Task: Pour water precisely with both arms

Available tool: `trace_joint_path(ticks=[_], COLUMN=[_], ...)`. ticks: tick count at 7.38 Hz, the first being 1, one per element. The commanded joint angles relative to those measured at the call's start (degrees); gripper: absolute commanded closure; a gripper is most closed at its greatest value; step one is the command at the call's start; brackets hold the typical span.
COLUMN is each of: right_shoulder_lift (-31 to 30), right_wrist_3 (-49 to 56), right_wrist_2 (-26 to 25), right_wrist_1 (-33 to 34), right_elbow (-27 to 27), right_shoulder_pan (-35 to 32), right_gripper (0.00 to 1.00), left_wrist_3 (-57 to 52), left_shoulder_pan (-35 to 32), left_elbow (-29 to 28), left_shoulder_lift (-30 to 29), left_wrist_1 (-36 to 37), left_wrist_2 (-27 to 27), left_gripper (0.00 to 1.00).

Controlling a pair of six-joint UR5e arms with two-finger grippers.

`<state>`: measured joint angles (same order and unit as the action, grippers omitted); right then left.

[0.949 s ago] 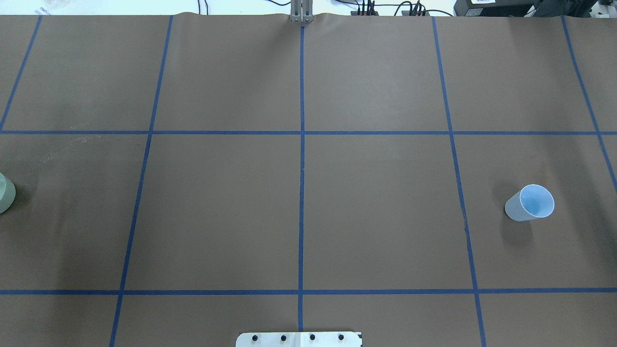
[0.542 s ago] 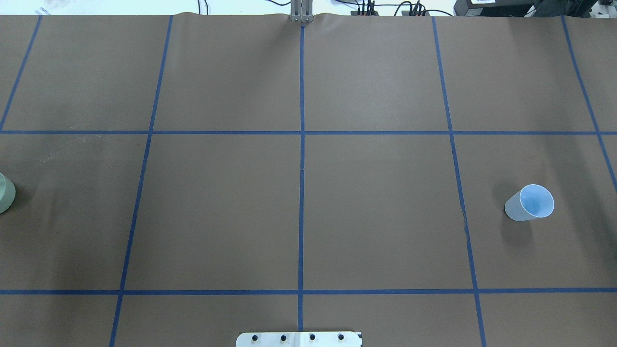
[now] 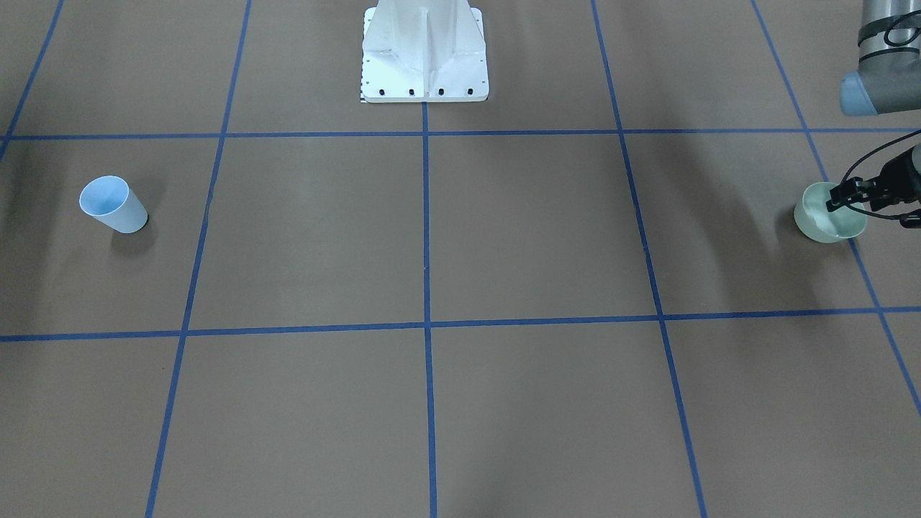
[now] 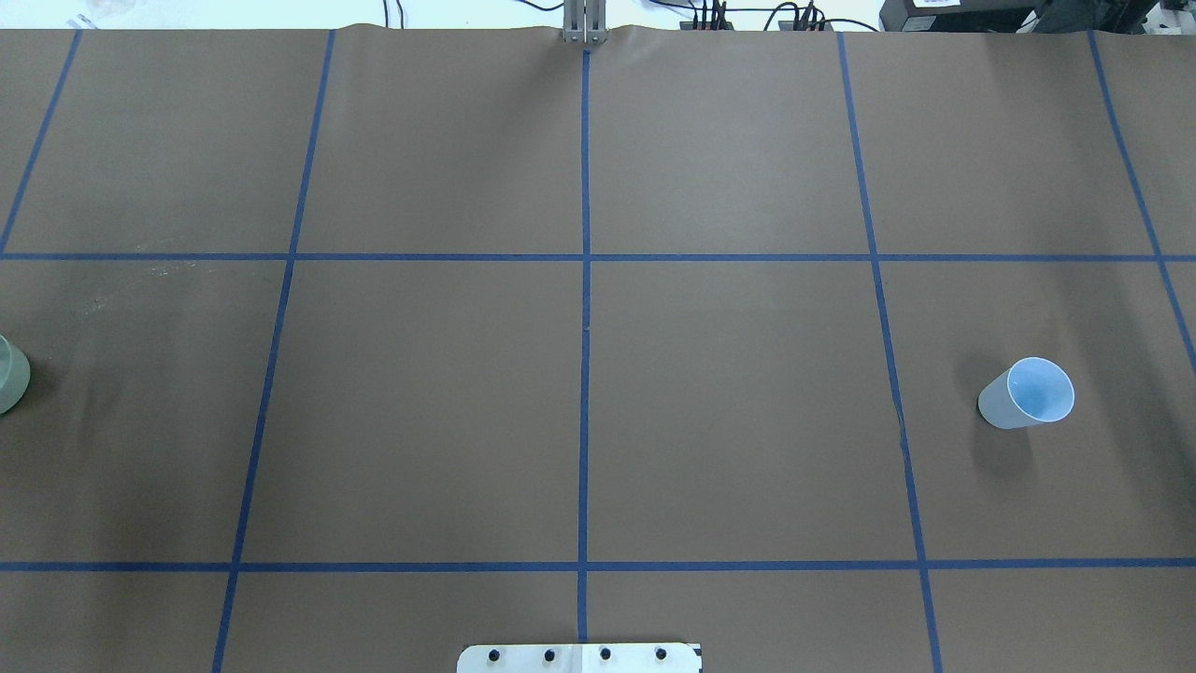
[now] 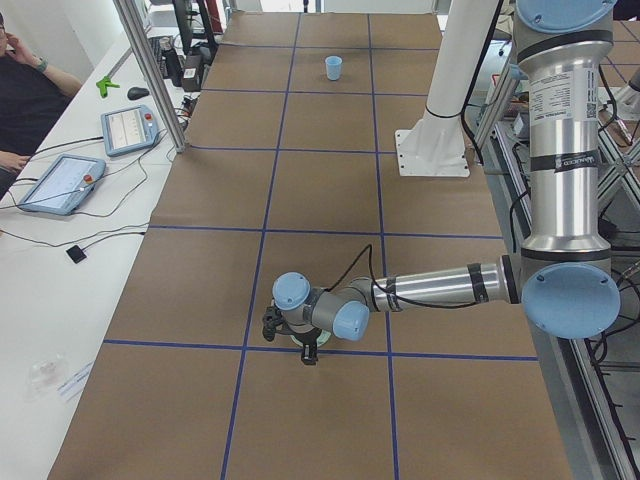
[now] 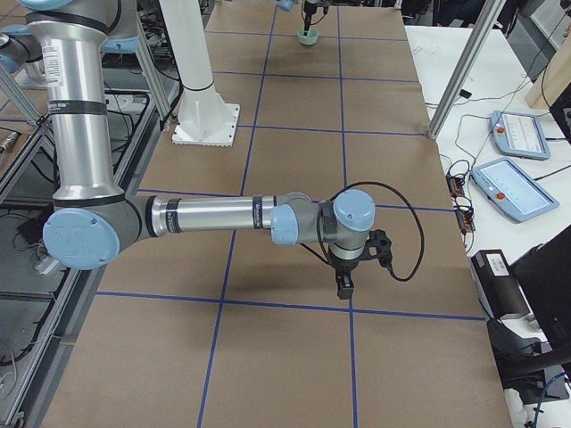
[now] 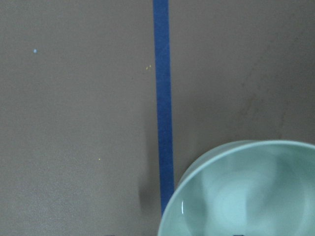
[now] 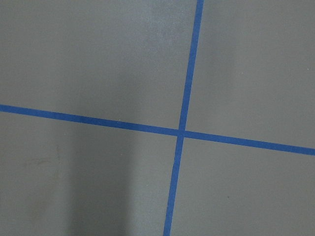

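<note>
A pale green bowl [image 3: 820, 221] stands at the table's end on my left, cut by the edge of the overhead view [image 4: 11, 376]. My left gripper [image 3: 839, 198] hangs over its rim with the fingers wide apart. The left wrist view shows the bowl's inside [image 7: 246, 196] with a faint sheen and a small white glint; I cannot make out water for certain. A light blue cup [image 4: 1026, 393] stands upright on my right side [image 3: 114, 205]. My right gripper [image 6: 344, 283] points down over bare table, away from the cup. It is open.
Brown paper with blue tape lines [image 4: 585, 327] covers the table. The white pedestal base [image 3: 424, 54] stands at the robot's side. Tablets and cables [image 5: 95, 150] lie on the white bench beyond the far edge, where a person sits.
</note>
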<state>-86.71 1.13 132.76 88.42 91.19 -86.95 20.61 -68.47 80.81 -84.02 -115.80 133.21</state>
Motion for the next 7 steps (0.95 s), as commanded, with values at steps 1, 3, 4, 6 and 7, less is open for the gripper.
trace_joint_path(ticks=[1, 3, 4, 6, 7], right_shoulder_lift=[0.1, 0.1, 0.1, 0.2, 0.3], right_wrist_3=[-0.1, -0.1, -0.3, -0.3, -0.3], right_wrist_2=[0.0, 0.0, 0.0, 0.0, 0.0], right_wrist_1=[0.0, 0.0, 0.0, 0.0, 0.0], right_elbow=[0.0, 0.0, 0.0, 0.0, -0.2], right_shoulder_pan=[0.0, 0.0, 0.0, 0.0, 0.0], right_gripper=[0.0, 0.0, 0.0, 0.0, 0.0], left_wrist_3=[0.6, 0.7, 0.7, 0.7, 0.8], left_shoulder_pan=[-0.1, -0.3, -0.9, -3.8, -4.8], left_elbow=[0.4, 1.2, 3.0, 8.0, 13.2], left_shoulder_lift=[-0.3, -0.8, -0.9, -3.3, -4.5], left_wrist_1=[0.0, 0.6, 1.3, 10.1, 17.4], left_wrist_2=[1.3, 8.3, 8.6, 9.2, 10.3], left_gripper=[1.0, 1.0, 1.0, 1.0, 1.0])
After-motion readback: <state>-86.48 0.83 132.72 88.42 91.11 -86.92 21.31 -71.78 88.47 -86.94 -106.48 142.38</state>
